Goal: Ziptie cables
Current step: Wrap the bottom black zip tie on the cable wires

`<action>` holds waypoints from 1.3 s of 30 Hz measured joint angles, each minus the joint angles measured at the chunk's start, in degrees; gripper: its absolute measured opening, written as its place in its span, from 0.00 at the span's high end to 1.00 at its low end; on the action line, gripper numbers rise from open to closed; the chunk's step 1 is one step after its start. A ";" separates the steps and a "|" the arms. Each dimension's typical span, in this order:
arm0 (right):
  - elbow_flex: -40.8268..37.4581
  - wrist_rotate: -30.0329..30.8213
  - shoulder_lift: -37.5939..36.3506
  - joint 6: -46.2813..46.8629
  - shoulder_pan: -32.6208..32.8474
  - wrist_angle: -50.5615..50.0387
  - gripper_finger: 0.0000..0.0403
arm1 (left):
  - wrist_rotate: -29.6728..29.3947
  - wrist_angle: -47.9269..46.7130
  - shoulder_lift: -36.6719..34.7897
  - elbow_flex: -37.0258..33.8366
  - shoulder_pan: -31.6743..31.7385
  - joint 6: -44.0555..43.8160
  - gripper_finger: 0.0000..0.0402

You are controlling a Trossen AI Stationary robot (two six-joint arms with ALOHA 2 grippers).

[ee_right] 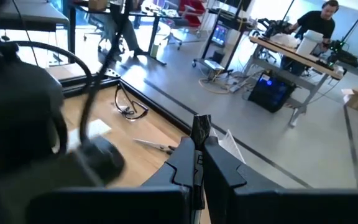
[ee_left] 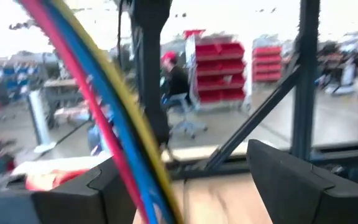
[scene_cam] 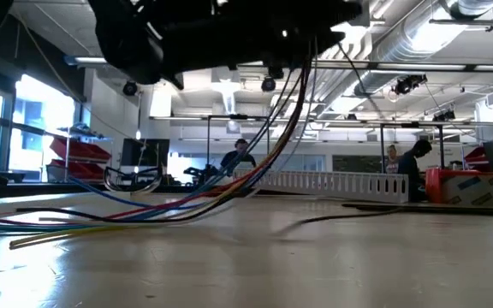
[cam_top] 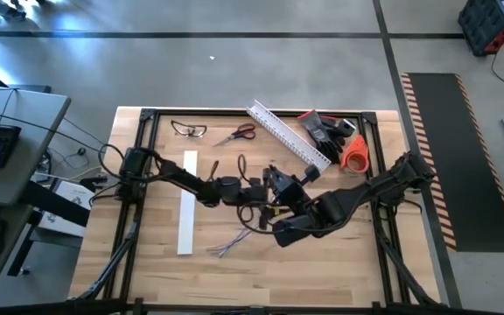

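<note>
Mid-table | left fingers (ee_left: 185, 180) spread, cables (ee_left: 104, 112) between | right fingers (ee_right: 199, 163) closed, holding up cables; bare table (cam_top: 322, 271) edge near

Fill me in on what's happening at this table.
Two robot arms are working mid-table on a bundle of coloured cables, lifted at one end while the loose ends trail on the table. The left gripper is open with the cables running past its fingers. The right gripper is shut close by. No ziptie shows clearly.

We see both arms crowded over the white strip's (cam_top: 187, 203) right side; cables (cam_top: 230, 245) trail beneath them. Bare table (cam_top: 322, 271) lies below; scissors (cam_top: 235, 134), glasses (cam_top: 189, 129) and slotted channel (cam_top: 287, 136) block the far edge.
</note>
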 joint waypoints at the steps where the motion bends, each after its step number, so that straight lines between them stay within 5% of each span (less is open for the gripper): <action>1: 0.00 0.17 -0.10 0.34 0.50 0.01 1.00 | -0.55 -1.44 0.25 0.56 -0.02 -0.13 0.36; 6: 0.03 5.44 -1.88 1.38 4.72 0.63 1.00 | -0.92 -4.71 0.25 0.63 0.46 -0.65 0.44; 11: 0.11 9.49 -3.20 1.41 8.02 0.55 1.00 | 5.22 -5.21 -0.74 -1.03 -0.19 -2.84 0.47; 19: 0.11 9.45 -3.98 3.56 9.78 -3.45 1.00 | 4.37 -10.69 -9.10 -18.56 -2.88 -4.39 0.47; 22: 0.11 9.19 -3.98 8.23 9.45 -7.18 1.00 | 0.99 -3.16 -12.77 -26.95 -2.49 -6.05 0.47; 25: -0.36 8.99 -3.98 11.51 8.79 -8.86 1.00 | 0.92 13.92 -14.91 -30.87 -1.25 -4.21 0.47; 29: -0.42 8.31 -3.98 12.47 7.22 -7.99 1.00 | 5.38 21.59 -14.97 -27.08 1.07 0.83 0.47; 34: -0.44 5.76 -3.98 10.30 5.50 -4.72 1.00 | 14.26 7.02 -13.71 -14.33 3.26 2.69 0.42; 39: -0.44 4.71 -3.98 5.71 5.11 -0.80 1.00 | 15.69 -1.93 -11.95 -5.62 4.14 3.44 0.36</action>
